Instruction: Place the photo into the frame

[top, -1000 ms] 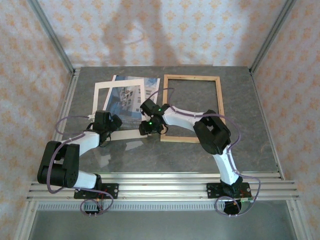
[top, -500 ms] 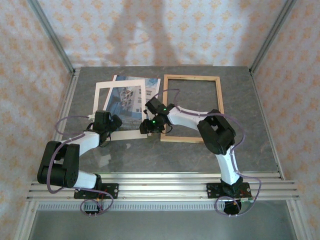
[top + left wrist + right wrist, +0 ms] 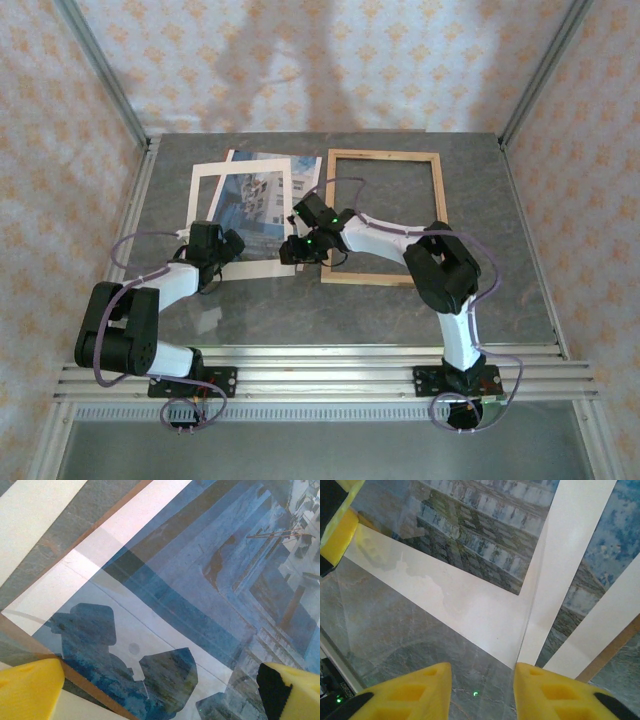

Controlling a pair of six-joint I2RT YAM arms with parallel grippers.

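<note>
The photo, a blue print of a white building, lies flat at the table's back left under a cream mat. To its right lies the light wood frame, with bare table inside it. My left gripper hovers low over the photo's near edge, its jaws wide open over the blue print. My right gripper is at the mat's near right corner. Its yellow fingers stand apart with bare table between them. The photo shows through the mat's window.
A thin clear edge, like that of a transparent sheet, runs down to the right finger. A brown strip shows at the far right. The left arm's yellow finger is close by. Metal rails border the near side.
The right arm's elbow has swung to the right and its wrist has edged slightly to the right, with the jaws narrower than before. The left arm has not moved.
</note>
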